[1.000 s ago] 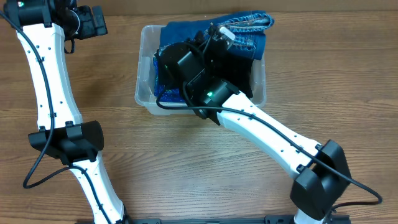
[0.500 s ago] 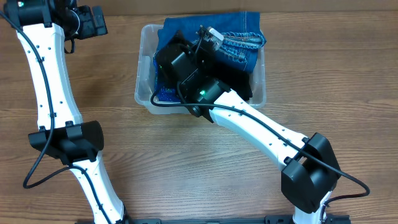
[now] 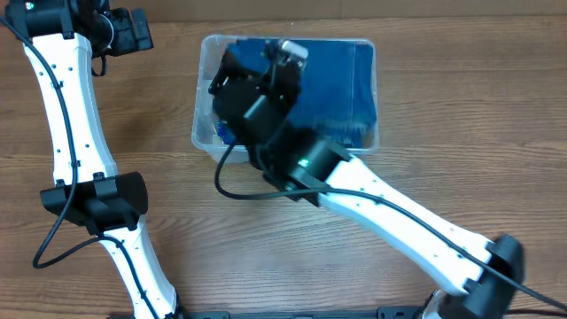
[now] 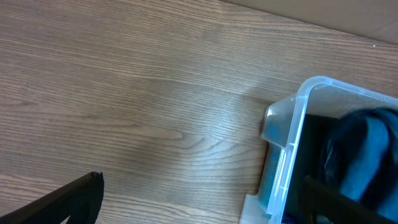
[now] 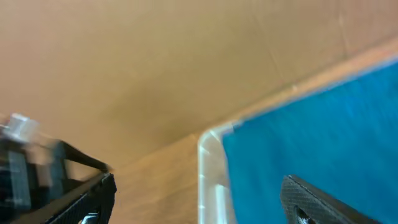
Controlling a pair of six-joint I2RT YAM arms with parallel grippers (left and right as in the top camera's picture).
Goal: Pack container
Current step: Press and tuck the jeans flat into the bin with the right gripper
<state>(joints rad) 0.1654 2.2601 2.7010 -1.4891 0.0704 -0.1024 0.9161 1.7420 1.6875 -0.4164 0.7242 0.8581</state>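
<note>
Right hand point(image 5: 196, 184): the fingers are spread wide in the wrist view, with nothing between them. It hangs over the left part of the container point(image 3: 204, 133). The overhead view of it is motion-blurred, but it is well above the contents.

Container: it sits at the far middle of the tabletop point(image 3: 443, 159). It is a clear plastic tub, rectangular with rounded corners and a rolled rim, and the thin walls show the contents through them.

Contents: blue cloth point(image 3: 341, 84) fills the tub except for a gap along the left wall. It looks flat and soft. No part hangs over the rim that we can see.

Progress, our judgement: the packing looks essentially done. What is left is pressing the cloth down with the right hand. We see no lid.

Left hand point(image 3: 133, 31): it is parked at the far left, well apart from the tub, fingers apart and empty.

Tabletop: wood grain, matte, brown.
</note>
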